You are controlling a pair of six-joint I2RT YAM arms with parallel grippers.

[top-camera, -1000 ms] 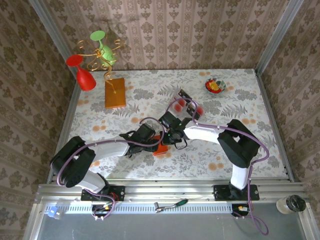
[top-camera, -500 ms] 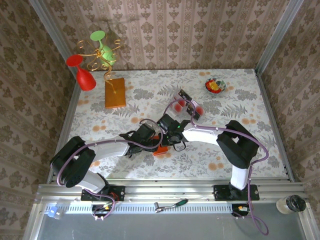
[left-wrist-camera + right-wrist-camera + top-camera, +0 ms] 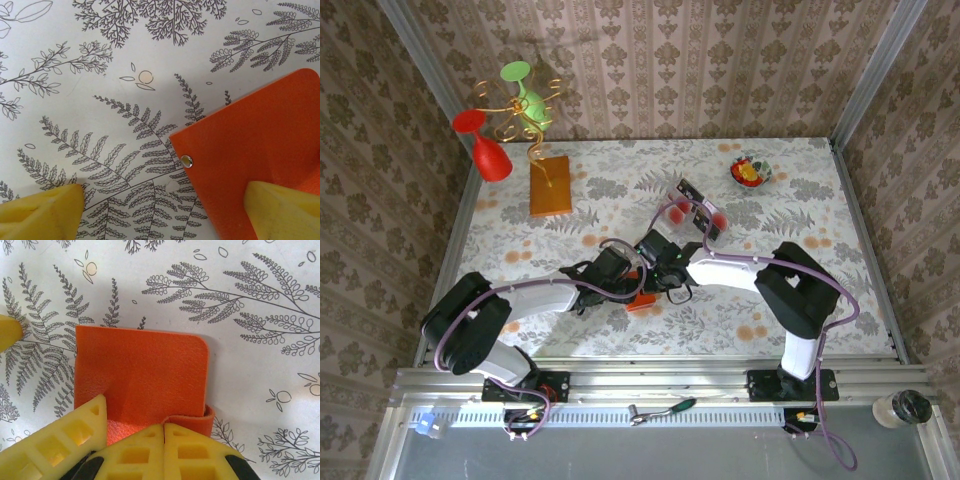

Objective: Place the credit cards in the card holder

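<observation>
The orange card holder lies on the fern-patterned table between my two grippers. In the left wrist view its corner with a metal stud shows. My left gripper is open and low over the table. One of its fingers is over the card holder and the other is on bare cloth. My right gripper is shut. Its tips rest at the curled flap on the card holder, beside a left finger. The credit cards, red and black, lie further back.
An orange-brown block carrying gold wire stands at the back left, with a red glass and a green one beside it. A small bowl sits at the back right. Walls close in the table.
The right gripper has edged slightly left, closer to the left gripper over the card holder. Both grippers keep the same opening.
</observation>
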